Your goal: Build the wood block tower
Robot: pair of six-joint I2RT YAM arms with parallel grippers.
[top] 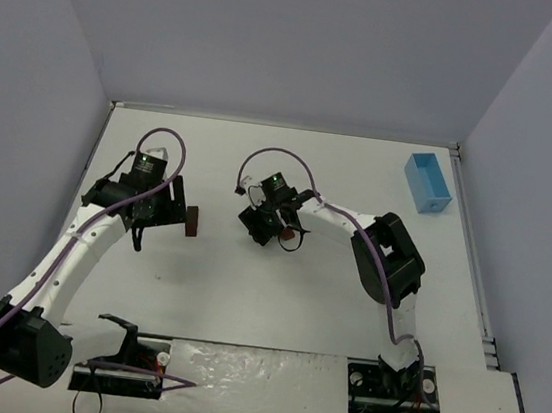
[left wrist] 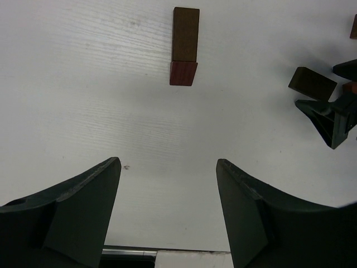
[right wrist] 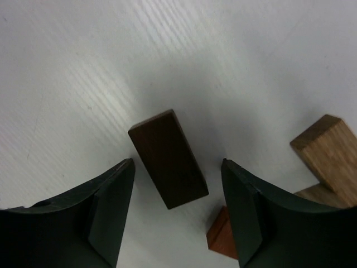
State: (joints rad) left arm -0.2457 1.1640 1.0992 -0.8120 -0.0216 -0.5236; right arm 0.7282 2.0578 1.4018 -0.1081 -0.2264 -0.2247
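Observation:
The wood block tower (left wrist: 184, 47) is a dark brown block joined to a reddish-brown one, standing well ahead of my open, empty left gripper (left wrist: 167, 162). From above, the tower (top: 191, 221) is just right of the left gripper (top: 176, 212). My right gripper (right wrist: 177, 163) straddles a dark brown cuboid (right wrist: 167, 159) lying on the table, with a gap at each finger, so it is open. A reddish-brown wedge (right wrist: 220, 237) and a tan block (right wrist: 326, 148) lie beside its right finger. From above, the right gripper (top: 275, 232) is at mid-table.
A light blue box (top: 428, 182) sits at the far right near the wall. Grey walls enclose the white table (top: 245, 293) on three sides. In the left wrist view the right gripper's fingers (left wrist: 334, 120) and a dark block (left wrist: 312, 84) show at the right edge.

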